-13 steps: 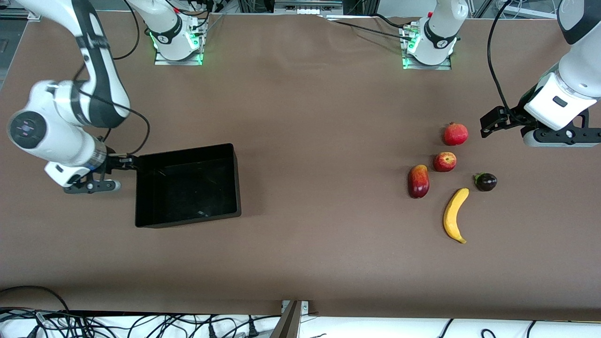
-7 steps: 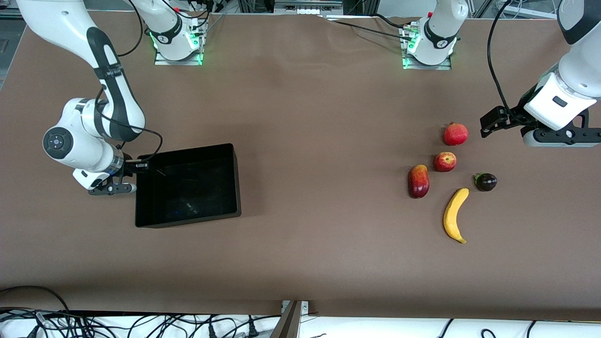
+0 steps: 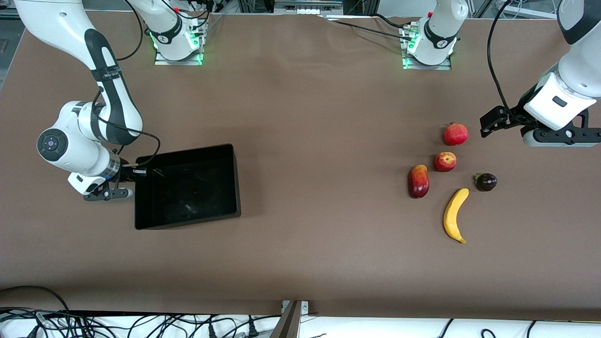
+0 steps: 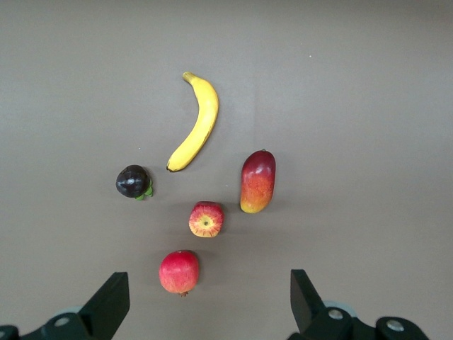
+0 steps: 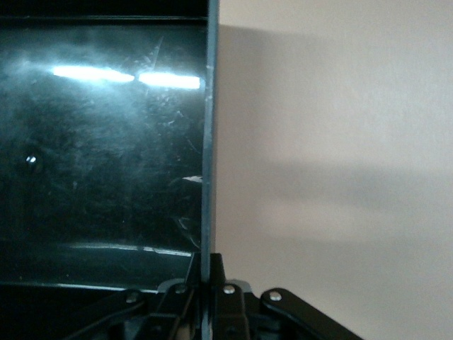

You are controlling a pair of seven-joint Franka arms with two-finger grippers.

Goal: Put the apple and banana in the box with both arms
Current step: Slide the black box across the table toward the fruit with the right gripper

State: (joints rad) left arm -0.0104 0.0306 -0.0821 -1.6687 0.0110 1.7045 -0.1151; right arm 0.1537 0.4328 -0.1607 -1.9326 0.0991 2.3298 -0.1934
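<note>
**Right arm clamps the tray wall, fruit waits at the other end**

The right gripper is down at the black box, and the right wrist view shows its fingers pinched on the thin end wall, one inside, one outside. That looks like a firm nip on the rim, though I can't quite tell how deep the bite goes. The box sits flat toward the right arm's end of the table, with nothing in it.

At the left arm's end, the left gripper hangs with its fingers spread wide and nothing between them, over bare table just beside the pomegranate. The apple lies a touch nearer the camera than the pomegranate, with the mango beside it. The banana lies nearest of all, and a dark mangosteen sits close to its upper tip.

My read: the box is about to be dragged toward the fruit. To do it well, keep the wall squarely between the pads, pull low and level so the tray slides rather than tips, and stop short of the mango. The apple sits crowded, so the left gripper should come straight down on it.
</note>
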